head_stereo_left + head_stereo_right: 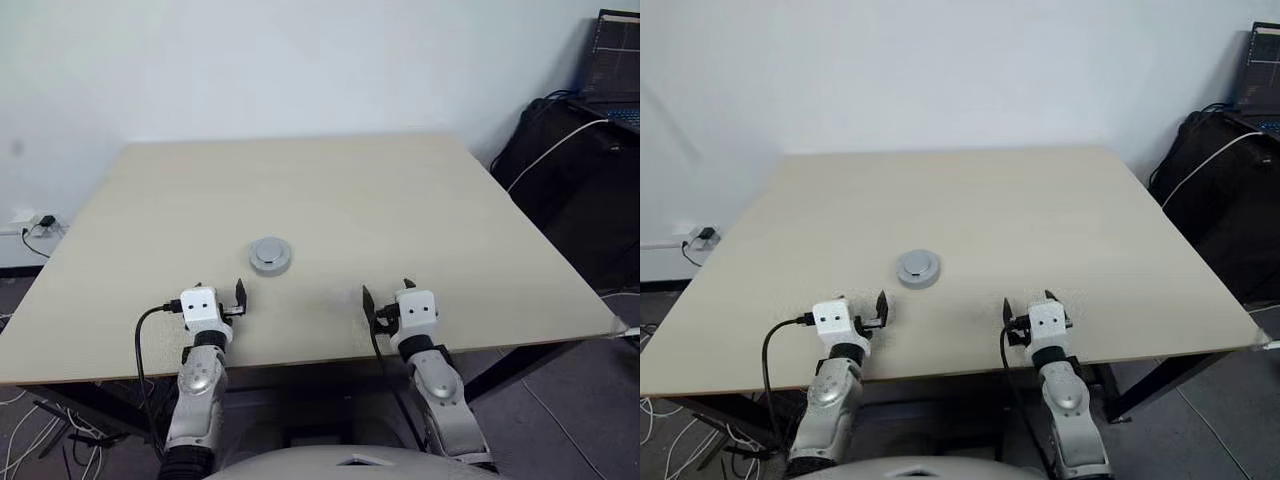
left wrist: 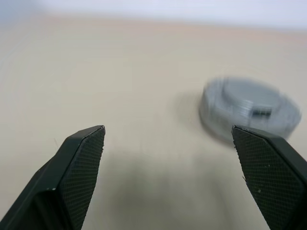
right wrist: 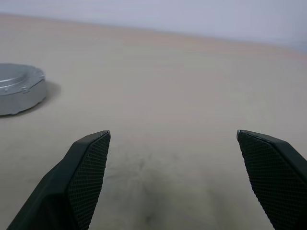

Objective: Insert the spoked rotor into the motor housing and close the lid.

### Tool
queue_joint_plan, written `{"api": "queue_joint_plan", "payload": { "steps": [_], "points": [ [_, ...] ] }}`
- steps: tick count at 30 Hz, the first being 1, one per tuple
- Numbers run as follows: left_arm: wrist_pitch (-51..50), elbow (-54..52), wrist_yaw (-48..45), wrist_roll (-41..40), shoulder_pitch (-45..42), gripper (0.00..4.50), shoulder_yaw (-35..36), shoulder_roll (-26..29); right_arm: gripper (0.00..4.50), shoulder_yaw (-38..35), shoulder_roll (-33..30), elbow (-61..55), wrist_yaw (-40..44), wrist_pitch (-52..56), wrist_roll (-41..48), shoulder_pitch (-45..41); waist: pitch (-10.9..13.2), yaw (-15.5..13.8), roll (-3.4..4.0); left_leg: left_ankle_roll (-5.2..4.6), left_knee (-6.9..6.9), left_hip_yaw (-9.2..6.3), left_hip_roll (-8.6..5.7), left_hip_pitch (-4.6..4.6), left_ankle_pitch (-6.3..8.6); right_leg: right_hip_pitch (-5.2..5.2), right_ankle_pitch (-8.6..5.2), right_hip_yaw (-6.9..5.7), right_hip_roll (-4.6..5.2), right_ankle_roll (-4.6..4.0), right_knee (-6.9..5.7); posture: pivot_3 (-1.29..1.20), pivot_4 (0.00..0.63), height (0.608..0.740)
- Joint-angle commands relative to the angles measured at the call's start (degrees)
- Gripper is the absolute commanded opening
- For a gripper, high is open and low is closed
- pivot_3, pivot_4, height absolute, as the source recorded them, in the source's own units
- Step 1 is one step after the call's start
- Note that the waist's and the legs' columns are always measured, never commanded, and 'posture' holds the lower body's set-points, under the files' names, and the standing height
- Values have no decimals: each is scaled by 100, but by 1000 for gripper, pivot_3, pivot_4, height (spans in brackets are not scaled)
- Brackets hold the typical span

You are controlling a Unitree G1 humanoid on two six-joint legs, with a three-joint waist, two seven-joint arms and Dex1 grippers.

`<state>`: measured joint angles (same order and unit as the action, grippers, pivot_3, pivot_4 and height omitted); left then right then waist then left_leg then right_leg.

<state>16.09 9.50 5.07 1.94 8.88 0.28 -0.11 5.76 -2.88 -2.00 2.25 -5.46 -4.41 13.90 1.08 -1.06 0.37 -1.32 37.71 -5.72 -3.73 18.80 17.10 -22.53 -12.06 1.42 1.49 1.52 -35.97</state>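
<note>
Lid (image 1: pixel 270 255), silver-grey and already seated flat on what I take for the motor housing, lies mid-table at about one o'clock from my left gripper (image 1: pixel 219 294) and ten o'clock from my right gripper (image 1: pixel 386 297), nearer the left, both spread wide and empty.

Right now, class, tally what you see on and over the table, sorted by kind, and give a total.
Round silver-grey lidded motor: 1
Open grippers, left gripper and right gripper: 2
Table: 1
Total: 4
</note>
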Motion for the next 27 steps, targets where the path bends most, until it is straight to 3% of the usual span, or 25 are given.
{"api": "queue_joint_plan", "payload": {
  "steps": [1, 14, 27],
  "points": [
    [881, 205, 114, 297, 88, 4472, -154, -61, 4500, -169, 25, 26, -256, -318, -84, 26, 0, 2, 2, 0, 0, 0, 0, 0, 0, -1, 0, -1, 0, 0, 0, 0, 0, 740],
    [1167, 540, -255, -7, 115, 4472, -148, -167, 4500, -438, 194, 214, -426, -624, 84, 194, 18, 24, 9, -27, 0, 7, 5, 17, -7, -3, -4, -19, 0, -2, -1, 0, 0, 740],
    [1165, 560, -467, -140, 50, 4472, -96, -188, 4500, -330, 249, 418, -74, -908, 371, 74, 23, 24, 9, -29, 0, 6, 5, 22, -7, -6, -5, -22, -1, -2, -1, 0, 0, 740]
  ]
}}
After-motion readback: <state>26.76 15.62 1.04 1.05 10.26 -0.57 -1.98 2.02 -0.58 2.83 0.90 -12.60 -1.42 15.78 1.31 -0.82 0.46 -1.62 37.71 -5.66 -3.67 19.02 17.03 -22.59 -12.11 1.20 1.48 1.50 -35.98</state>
